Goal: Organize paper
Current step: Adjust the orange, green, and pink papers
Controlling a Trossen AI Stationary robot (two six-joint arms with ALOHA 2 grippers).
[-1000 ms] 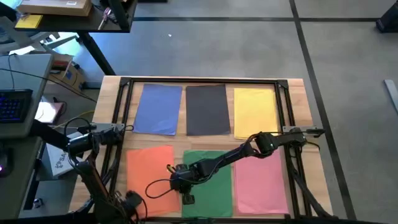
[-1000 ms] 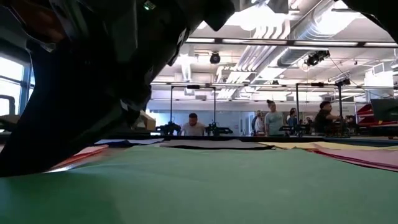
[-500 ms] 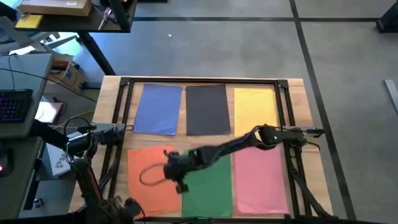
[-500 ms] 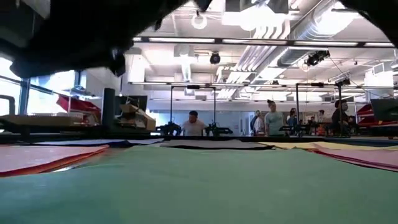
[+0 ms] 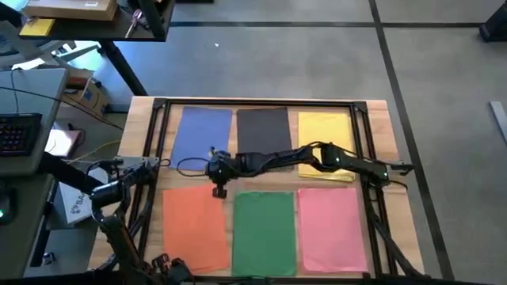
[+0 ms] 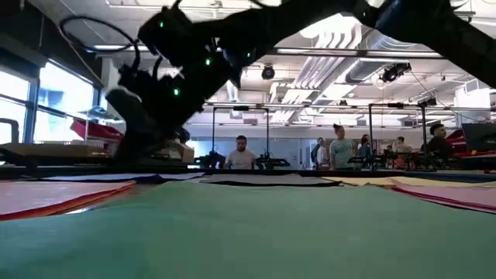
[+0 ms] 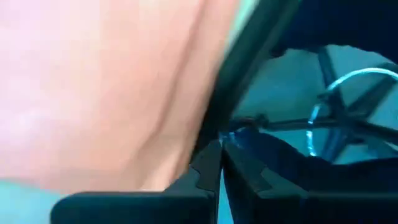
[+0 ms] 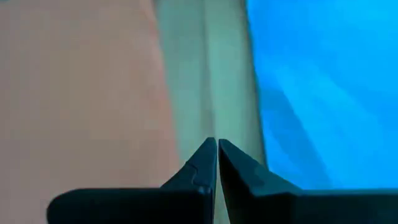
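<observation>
Six stacks of coloured paper are laid out in two rows on the wooden desk (image 5: 380, 119). In the far row, seen from above, blue paper (image 5: 201, 138), dark grey paper (image 5: 264, 131) and yellow paper (image 5: 325, 133) lie side by side; in the near row orange paper (image 5: 194, 226), green paper (image 5: 264, 229) and pink paper (image 5: 331, 226) are set out likewise.

The right arm is stretched across the middle of the desk, and the right end effector (image 5: 218, 190) is found at the gap between the blue and the orange paper, just beside the near edge of the blue sheet. In the right wrist view its fingers (image 8: 202, 167) are pressed together tip to tip, with nothing gripped between them; bare wood is seen ahead, orange to one side and blue to the other.

The left end effector (image 7: 219, 163) is kept at the desk's near edge, by the near end of the orange paper, its fingers closed on nothing.
</observation>
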